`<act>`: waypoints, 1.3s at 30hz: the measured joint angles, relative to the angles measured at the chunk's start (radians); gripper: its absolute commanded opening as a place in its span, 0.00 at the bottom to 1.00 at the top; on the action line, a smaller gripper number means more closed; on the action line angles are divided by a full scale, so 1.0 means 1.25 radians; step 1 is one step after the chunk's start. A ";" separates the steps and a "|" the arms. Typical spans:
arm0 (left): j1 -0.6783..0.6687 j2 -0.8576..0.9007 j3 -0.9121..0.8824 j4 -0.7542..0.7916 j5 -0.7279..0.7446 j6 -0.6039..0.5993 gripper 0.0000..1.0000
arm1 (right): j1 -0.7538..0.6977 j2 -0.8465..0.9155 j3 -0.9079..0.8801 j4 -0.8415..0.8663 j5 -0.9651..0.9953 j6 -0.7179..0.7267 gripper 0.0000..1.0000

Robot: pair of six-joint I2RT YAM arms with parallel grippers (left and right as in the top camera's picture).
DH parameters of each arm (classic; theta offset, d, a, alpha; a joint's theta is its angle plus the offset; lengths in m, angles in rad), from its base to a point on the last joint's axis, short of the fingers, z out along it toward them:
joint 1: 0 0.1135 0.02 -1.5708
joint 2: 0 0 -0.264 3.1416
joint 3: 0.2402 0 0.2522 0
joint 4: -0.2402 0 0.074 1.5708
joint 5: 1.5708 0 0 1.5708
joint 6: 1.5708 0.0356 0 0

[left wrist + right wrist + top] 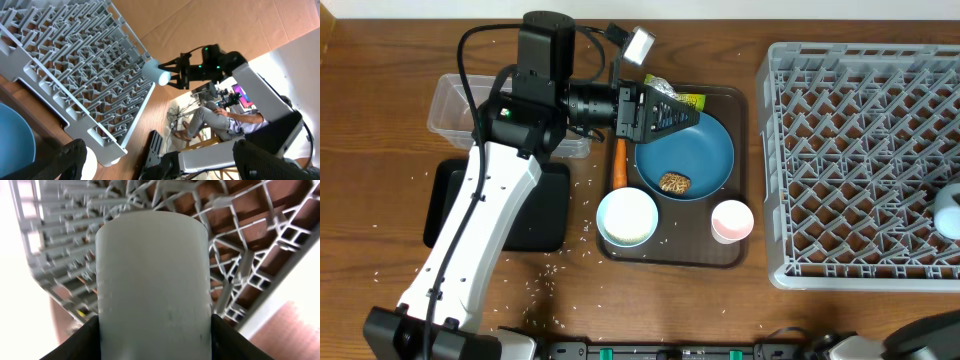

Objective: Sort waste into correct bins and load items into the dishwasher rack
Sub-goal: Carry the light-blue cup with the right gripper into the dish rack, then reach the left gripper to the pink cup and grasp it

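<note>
My R gripper (152,347) is clamped on cup (152,280) at rack's (245,240) right edge. L gripper (670,115) wide apart, holding nothing, over tray (675,252).

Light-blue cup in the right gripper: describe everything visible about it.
The cup is a small plain cylinder, pale blue-grey, matte, smooth-walled. The right gripper clamps it between both dark fingers over the right side of the grey dishwasher rack. Its inside, and any contact with the rack, cannot be seen.

Rack (860,150): open lattice free across left and middle; upright pegs throughout.
Tray (744,150): plate (700,150), bowl (627,217), pink cup (732,220) packed close.
Clear tub (450,100), black tub (545,212): left arm (480,210) lies across both.
Tabletop (670,300): bare in front of tray.
</note>
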 measured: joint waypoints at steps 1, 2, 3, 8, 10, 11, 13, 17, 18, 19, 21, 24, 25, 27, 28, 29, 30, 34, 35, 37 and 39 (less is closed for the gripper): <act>0.000 0.000 0.000 0.000 0.000 0.000 0.94 | -0.014 0.020 0.000 0.007 -0.009 0.010 0.42; 0.000 0.000 0.000 0.000 0.000 0.000 0.94 | -0.025 0.034 0.000 0.012 -0.016 0.016 0.42; 0.000 0.000 0.000 0.000 0.000 0.000 0.94 | -0.037 0.052 0.000 0.020 -0.024 0.023 0.42; 0.000 0.000 0.000 0.000 0.000 0.000 0.94 | -0.073 0.122 0.000 0.034 -0.055 0.042 0.59; 0.000 0.000 0.000 0.000 0.000 0.000 0.94 | -0.074 0.142 0.000 0.034 -0.069 0.053 0.71; 0.000 0.000 0.000 0.000 0.000 0.000 0.94 | -0.074 0.150 0.000 0.035 -0.082 0.058 0.75; 0.000 0.000 0.000 0.000 0.000 0.000 0.94 | -0.074 0.159 0.000 0.052 -0.111 0.072 0.77; 0.000 0.000 0.000 0.000 0.000 0.000 0.94 | -0.074 0.160 0.004 0.115 -0.193 0.104 0.85; 0.000 0.000 0.000 0.000 0.000 0.000 0.94 | -0.074 0.160 0.007 0.121 -0.209 0.108 0.86; 0.000 0.000 0.000 0.000 0.000 0.000 0.94 | -0.074 0.160 0.015 0.120 -0.227 0.112 0.86; 0.000 0.000 0.000 0.000 0.000 0.001 0.94 | -0.074 0.154 0.032 0.119 -0.254 0.111 0.85; -0.004 0.000 0.000 -0.006 -0.003 0.014 0.94 | -0.073 0.118 0.056 0.110 -0.297 0.090 0.84; -0.009 0.000 0.000 -0.021 -0.012 0.025 0.94 | -0.070 0.089 0.060 0.108 -0.311 0.074 0.83; -0.026 0.000 0.001 -0.076 -0.055 0.053 0.93 | -0.062 0.040 0.066 0.107 -0.327 0.048 0.81; -0.038 0.000 0.000 -0.117 -0.089 0.076 0.93 | -0.049 0.001 0.069 0.109 -0.329 0.026 0.80; -0.056 0.000 0.000 -0.157 -0.139 0.095 0.91 | -0.039 -0.027 0.071 0.109 -0.330 0.010 0.80; -0.074 0.000 0.000 -0.198 -0.199 0.113 0.89 | -0.018 -0.068 0.074 0.109 -0.322 -0.011 0.78; -0.161 0.002 0.000 -0.292 -0.453 0.171 0.88 | 0.085 -0.187 0.085 0.107 -0.258 -0.062 0.77; -0.186 0.006 0.000 -0.300 -0.512 0.180 0.87 | 0.120 -0.211 0.085 0.106 -0.231 -0.069 0.77; -0.238 0.020 0.000 -0.309 -0.619 0.194 0.85 | 0.181 -0.245 0.087 0.103 -0.178 -0.073 0.80; -0.281 0.042 0.000 -0.316 -0.692 0.200 0.84 | 0.229 -0.264 0.087 0.094 -0.113 -0.065 0.82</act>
